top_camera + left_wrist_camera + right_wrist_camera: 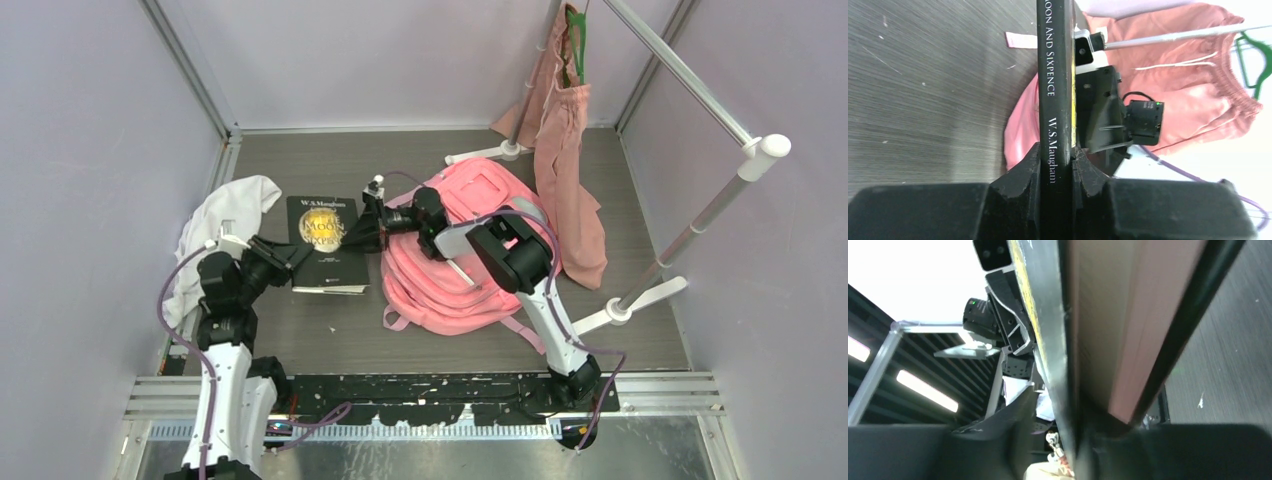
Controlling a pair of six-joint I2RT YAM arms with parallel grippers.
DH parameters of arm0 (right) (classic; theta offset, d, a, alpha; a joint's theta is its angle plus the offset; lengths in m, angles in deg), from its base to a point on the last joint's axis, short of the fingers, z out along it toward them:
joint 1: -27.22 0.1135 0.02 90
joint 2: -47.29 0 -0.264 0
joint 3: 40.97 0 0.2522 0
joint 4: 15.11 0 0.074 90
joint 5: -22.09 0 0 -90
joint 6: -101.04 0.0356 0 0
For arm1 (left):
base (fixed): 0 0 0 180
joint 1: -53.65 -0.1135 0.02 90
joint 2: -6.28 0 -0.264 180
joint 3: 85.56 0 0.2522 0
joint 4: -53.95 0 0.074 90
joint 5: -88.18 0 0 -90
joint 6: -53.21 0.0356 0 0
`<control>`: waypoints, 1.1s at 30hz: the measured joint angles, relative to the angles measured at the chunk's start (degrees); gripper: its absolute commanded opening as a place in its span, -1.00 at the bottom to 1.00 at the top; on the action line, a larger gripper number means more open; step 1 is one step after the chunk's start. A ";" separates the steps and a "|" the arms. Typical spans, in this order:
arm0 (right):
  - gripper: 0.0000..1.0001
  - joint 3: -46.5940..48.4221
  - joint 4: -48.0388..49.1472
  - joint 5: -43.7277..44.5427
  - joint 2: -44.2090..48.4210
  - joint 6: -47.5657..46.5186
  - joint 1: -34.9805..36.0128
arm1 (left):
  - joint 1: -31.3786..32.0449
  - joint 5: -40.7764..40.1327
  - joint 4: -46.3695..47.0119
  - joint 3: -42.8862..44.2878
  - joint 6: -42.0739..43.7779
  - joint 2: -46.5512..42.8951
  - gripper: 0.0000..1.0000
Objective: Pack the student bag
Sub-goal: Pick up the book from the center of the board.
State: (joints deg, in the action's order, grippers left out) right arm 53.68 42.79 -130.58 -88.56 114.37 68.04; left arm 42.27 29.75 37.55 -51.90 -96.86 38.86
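1. The student bag (455, 275) lies flat on the table (330, 340), a little toward 3 o'clock from the middle in the top view. Its pink straps trail off its 6 o'clock side.
2. The right arm reaches across the bag from 5 o'clock, and its forearm covers part of the bag's top.
3. A black book (322, 235) is just beside the bag at its 9 o'clock. The cover is face up with a yellow disc on it, and the spine reads "W.S. Maugham".
4. The right gripper (365, 232) meets the book at its 3 o'clock edge, between book and bag. In the right wrist view the page edge runs in between its fingers (1013, 425). The blur there hides whether they press on the book or stand just clear of it.
5. The left gripper (296, 258) meets the book at the middle of its 9 o'clock edge. In the left wrist view its fingers (1023, 170) are clamped on the spine, one on each face.
6. A white cloth (225, 215) lies crumpled at 9 o'clock from the book, by the left wall.
7. Dusty-pink trousers hang at 1 o'clock from the bag on a green hanger (577, 45). Their lower end reaches down beside the bag's 3 o'clock edge.
8. The hanger hangs from a white rack (700, 215) that runs from 12 to 4 o'clock around the bag.
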 measured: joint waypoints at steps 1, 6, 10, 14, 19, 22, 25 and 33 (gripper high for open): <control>0.38 -0.63 -1.73 0.22 0.59 -0.81 0.00 | 0.00 -0.02 -1.42 1.46 0.59 0.46 -1.00; 0.95 -4.13 -25.24 2.78 11.80 -20.17 0.11 | 0.04 -1.75 -11.76 8.90 5.60 2.86 -1.00; 1.00 1.68 -57.86 10.91 23.50 -43.82 0.20 | 0.07 -2.23 -15.87 18.43 8.57 5.18 -1.00; 1.00 3.65 -72.65 15.67 33.27 -54.23 -2.27 | 0.00 -0.39 -14.69 26.95 9.84 6.25 -1.00; 1.00 0.50 -76.00 15.39 39.91 -55.63 -9.51 | 0.00 10.03 -11.93 33.44 8.96 11.08 -1.00; 1.00 -3.91 -70.03 13.64 41.18 -52.17 -10.56 | 0.11 16.81 -4.13 32.46 3.85 14.64 -1.00; 1.00 -7.67 -63.52 11.32 41.38 -47.50 -9.44 | 0.07 19.47 3.48 28.76 -2.62 17.05 -1.00; 1.00 -12.04 -26.36 8.15 37.79 -21.11 -8.52 | 0.00 24.76 16.35 26.62 -12.85 18.67 -1.00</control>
State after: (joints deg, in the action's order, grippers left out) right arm 41.63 16.43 -122.43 -50.77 93.25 59.51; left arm 42.27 54.52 53.90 -25.27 -109.71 57.52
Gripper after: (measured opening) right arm 0.997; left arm 0.199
